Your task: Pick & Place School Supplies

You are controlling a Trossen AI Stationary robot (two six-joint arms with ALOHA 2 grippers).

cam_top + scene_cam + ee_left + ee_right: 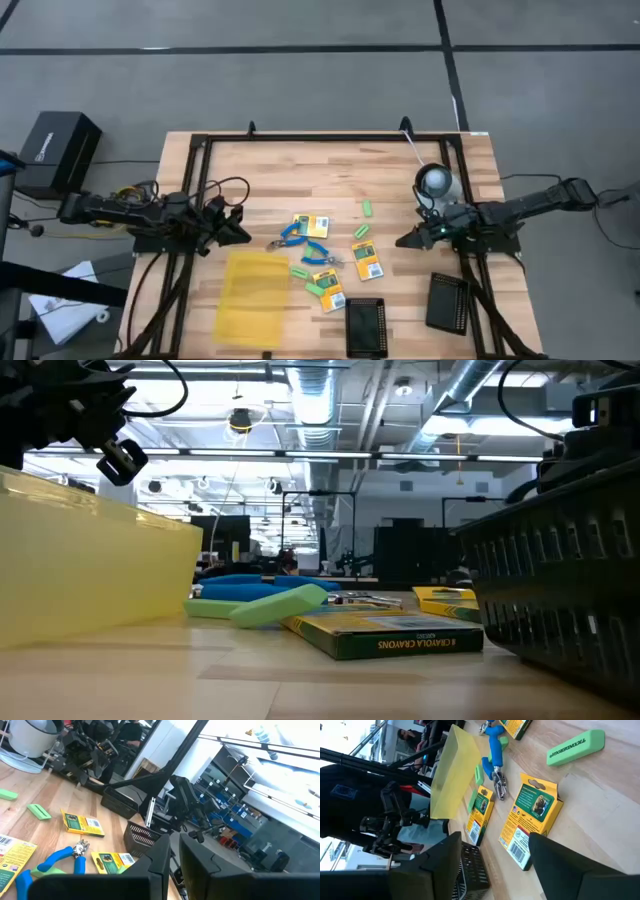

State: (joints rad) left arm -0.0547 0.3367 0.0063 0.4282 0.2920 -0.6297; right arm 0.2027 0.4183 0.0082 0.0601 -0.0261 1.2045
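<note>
Step (judged): pre-pick; nothing held, all supplies loose on bench.

Landmark: yellow tray, translucent, lying at bench front-left.

- Left claw: just behind tray, aimed toward the supplies; fingers pressed nearly together w/ a thin slit, per left wrist view; empty.
- Right claw: well right of tray, beyond the supply cluster; fingers spread wide, per right wrist view; empty.
- Crayon packs, 3: one behind-right of tray, long axis approx. side-to-side; one just right of tray, axis running front-to-back w/ slight tilt; one more farther right, similar tilt.
- Blue-handled pliers, 2: right of tray's rear corner, between the packs; lying flat, handles crossing at angles; tip direction not clear from above.
- Green blocks, several: one touching or just beside tray's right edge, axis side-to-side; one well behind-right, axis front-to-back.
- Black ribbed trays, 2: right of yellow tray, at bench front.

Next move (judged): one claw must drop over an item w/ fingers set across its short axis. Right claw is already spread and nearest the right-hand pack.
</note>
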